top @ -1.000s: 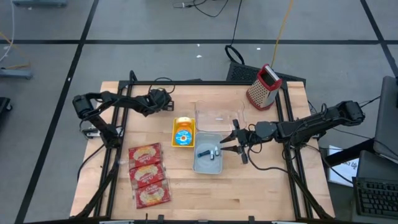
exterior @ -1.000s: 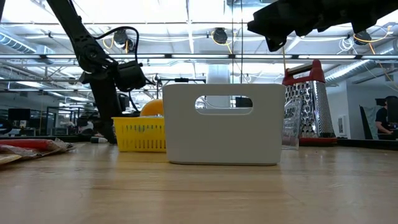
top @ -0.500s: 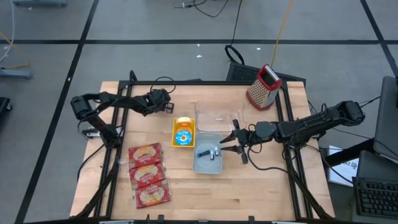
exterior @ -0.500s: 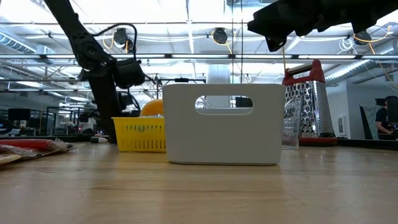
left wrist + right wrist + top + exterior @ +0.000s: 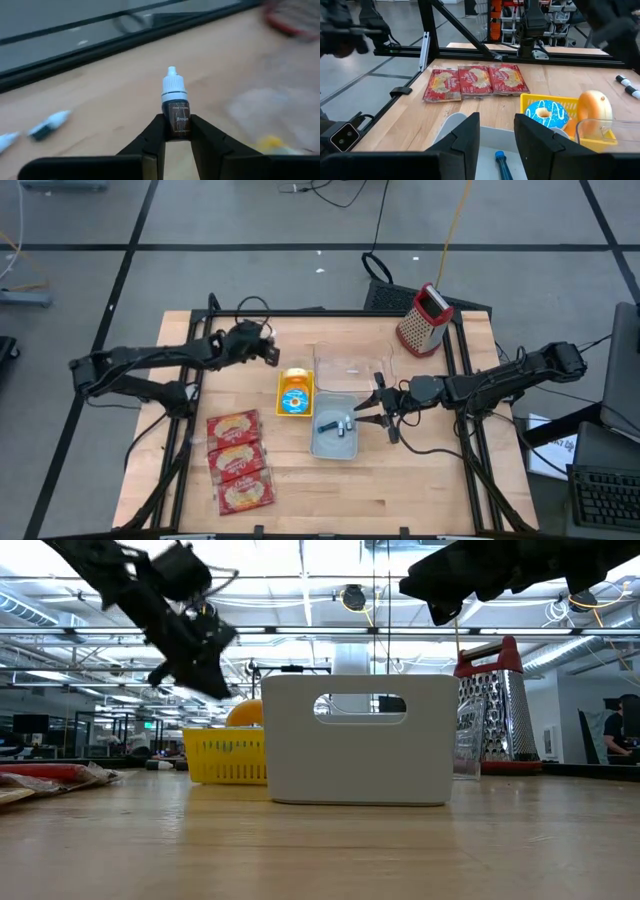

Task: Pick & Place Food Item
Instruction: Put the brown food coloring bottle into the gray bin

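Since the earlier frame your left end effector has lifted off the bench, fingers pinching a small brown dropper bottle by its body, white cap up. Three red snack packets lie near the front left. Next come a yellow basket with donuts and the grey bin. Your right end effector hovers over the bin's right edge, fingers spread

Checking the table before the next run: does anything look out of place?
Yes. Two small dropper bottles lie loose on their sides on the bare table, while the left hand holds a third bottle upright.
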Tool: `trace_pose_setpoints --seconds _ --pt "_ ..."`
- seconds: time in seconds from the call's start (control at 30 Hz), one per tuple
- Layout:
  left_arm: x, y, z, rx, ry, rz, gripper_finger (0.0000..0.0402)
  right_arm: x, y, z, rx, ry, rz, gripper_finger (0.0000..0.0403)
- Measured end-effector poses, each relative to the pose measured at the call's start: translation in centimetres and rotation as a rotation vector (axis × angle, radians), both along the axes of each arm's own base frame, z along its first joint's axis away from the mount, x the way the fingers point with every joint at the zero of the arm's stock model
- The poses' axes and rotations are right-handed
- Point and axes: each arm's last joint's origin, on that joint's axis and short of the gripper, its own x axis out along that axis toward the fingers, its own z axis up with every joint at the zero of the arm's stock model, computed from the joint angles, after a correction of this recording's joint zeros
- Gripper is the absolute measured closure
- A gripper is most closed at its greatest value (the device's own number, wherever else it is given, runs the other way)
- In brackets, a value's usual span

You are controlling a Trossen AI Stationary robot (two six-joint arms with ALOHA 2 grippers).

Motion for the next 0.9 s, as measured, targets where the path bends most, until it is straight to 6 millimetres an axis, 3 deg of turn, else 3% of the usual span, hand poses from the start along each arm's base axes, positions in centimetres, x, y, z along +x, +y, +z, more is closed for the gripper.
trace_pose_setpoints --seconds 0.37,0.5,0.7,0.9 --pt "2.7 -5.7 2.7 0.057 -0.258 -0.471 0.0328 0.2 0.0 0.2 -0.018 -0.044 -0.001 0.0293" --pt "3.9 -8.0 3.0 0.036 -0.348 -0.617 0.0328 1.0 0.3 -1.2 -0.142 -0.002 -0.033 0.0297" --pt "5.4 -11.5 2.3 -0.039 -0.425 -0.834 0.0328 3.3 1.1 -4.0 -0.359 -0.033 -0.074 0.029" --pt "6.4 -13.9 0.8 -0.099 -0.41 -0.9 0.0328 4.7 2.2 -4.8 -0.579 -0.174 -0.108 0.0233"
